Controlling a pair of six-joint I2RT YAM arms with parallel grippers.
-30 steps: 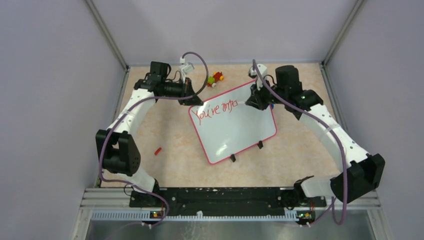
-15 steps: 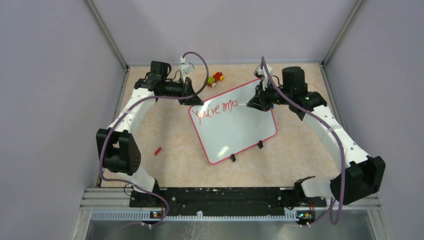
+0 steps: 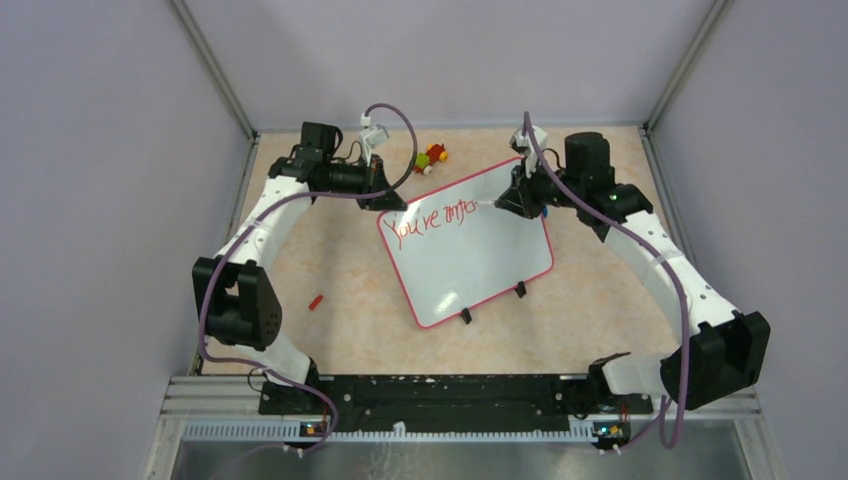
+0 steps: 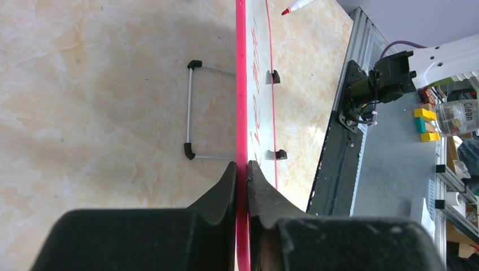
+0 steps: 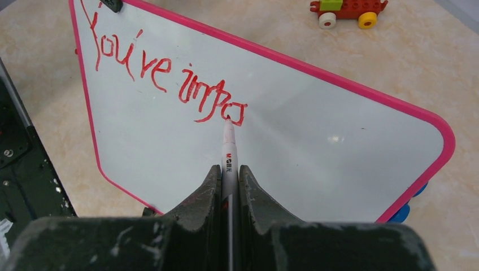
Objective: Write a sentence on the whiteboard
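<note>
Marker [image 5: 228,144]: clamped in R tool [image 5: 229,169], tip at sentence [image 5: 195,93] end; blank whiteboard [image 5: 316,141] lies right along the line. L tool [image 4: 242,169] clamped on whiteboard edge.

Walls: you have plain lavender panels [image 3: 450,60] closing in the top, left and right of the frame.
Posts: grey metal struts [image 3: 213,70] slant in from both upper corners.
Surface: your surface [image 3: 350,280] is beige and marbled.
Lower edge: a black and silver rail [image 3: 450,395] spans the bottom.
Light: even, diffuse.
</note>
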